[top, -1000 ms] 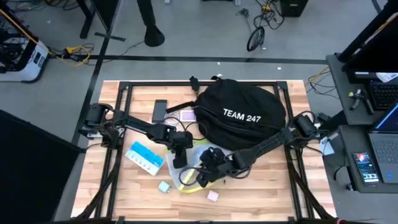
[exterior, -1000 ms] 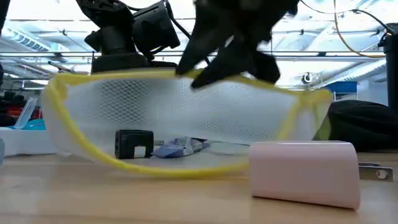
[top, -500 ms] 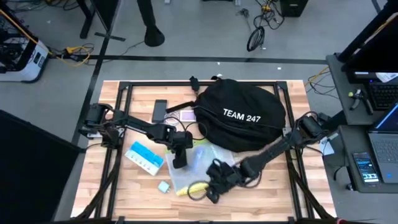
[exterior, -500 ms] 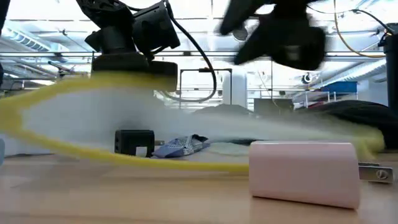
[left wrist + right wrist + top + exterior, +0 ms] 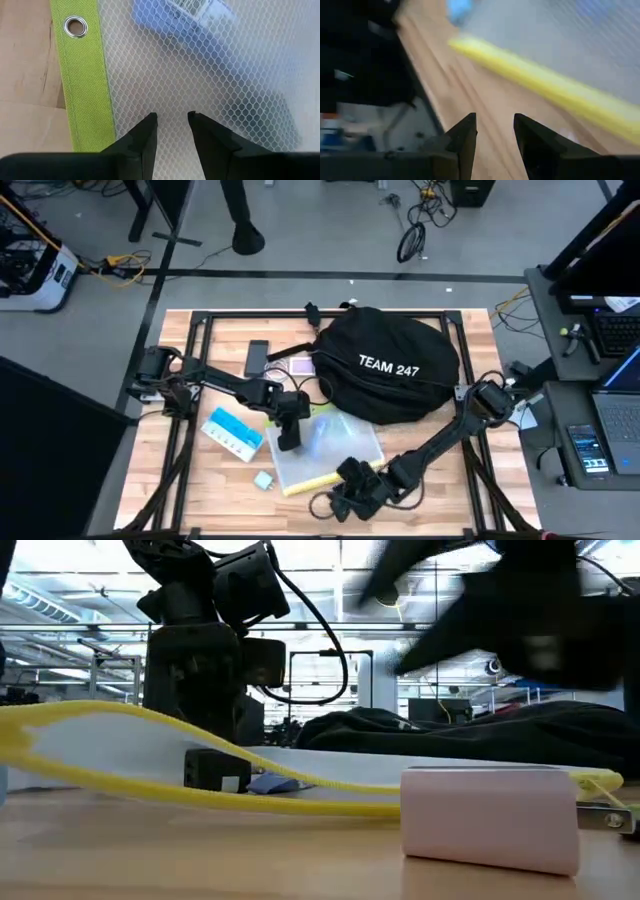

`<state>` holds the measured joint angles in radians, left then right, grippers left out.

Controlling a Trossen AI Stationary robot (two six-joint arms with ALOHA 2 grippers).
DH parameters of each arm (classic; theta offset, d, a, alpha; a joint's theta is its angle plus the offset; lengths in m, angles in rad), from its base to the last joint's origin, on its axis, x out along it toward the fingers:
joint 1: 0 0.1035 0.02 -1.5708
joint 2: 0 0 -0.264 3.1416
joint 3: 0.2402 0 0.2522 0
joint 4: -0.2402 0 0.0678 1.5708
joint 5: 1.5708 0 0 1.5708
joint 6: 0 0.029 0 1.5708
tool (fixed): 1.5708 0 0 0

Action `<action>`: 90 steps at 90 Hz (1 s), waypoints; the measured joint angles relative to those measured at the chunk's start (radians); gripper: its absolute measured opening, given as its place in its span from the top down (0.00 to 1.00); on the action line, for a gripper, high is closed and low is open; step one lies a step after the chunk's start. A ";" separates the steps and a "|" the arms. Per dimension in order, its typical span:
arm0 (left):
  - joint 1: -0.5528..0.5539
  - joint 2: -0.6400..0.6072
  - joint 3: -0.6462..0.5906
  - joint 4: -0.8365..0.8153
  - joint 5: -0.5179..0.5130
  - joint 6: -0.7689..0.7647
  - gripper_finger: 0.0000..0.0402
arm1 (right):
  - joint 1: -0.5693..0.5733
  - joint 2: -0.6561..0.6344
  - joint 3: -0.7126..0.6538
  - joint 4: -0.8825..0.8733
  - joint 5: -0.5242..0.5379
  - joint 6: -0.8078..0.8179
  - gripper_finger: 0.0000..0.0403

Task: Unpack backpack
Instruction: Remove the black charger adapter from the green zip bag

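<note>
Mesh pouch [image 5: 325, 450] out, flat at backpack [image 5: 390, 370] 7 o'clock. Left gripper [image 5: 171, 131] slightly parted, empty (over mesh); right gripper [image 5: 495, 135] parted, empty. Next: reach backpack.

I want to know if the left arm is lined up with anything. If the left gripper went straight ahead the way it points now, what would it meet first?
The left gripper, fingers slightly apart, points straight at the mesh pouch right in front of it, so it would probably meet the mesh first, with the blue item inside farther along.

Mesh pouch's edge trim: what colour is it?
Yellow-green binding on the mesh pouch, clearest in the left wrist view.
</note>
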<state>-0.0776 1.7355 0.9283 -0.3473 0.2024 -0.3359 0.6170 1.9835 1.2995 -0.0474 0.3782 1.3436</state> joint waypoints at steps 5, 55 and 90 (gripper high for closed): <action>0.000 0.000 0.000 0.000 0.001 0.000 0.74 | -0.022 0.010 0.000 0.084 -0.003 -0.040 0.71; -0.001 -0.001 0.000 -0.003 0.007 0.037 0.74 | -0.071 0.181 0.082 0.136 -0.162 -0.002 0.71; -0.001 -0.001 0.000 -0.003 0.006 0.064 0.74 | -0.157 0.179 0.093 0.123 -0.035 -0.118 0.71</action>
<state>-0.0783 1.7348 0.9287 -0.3504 0.2089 -0.2722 0.4600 2.1630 1.3923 0.0756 0.3431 1.2255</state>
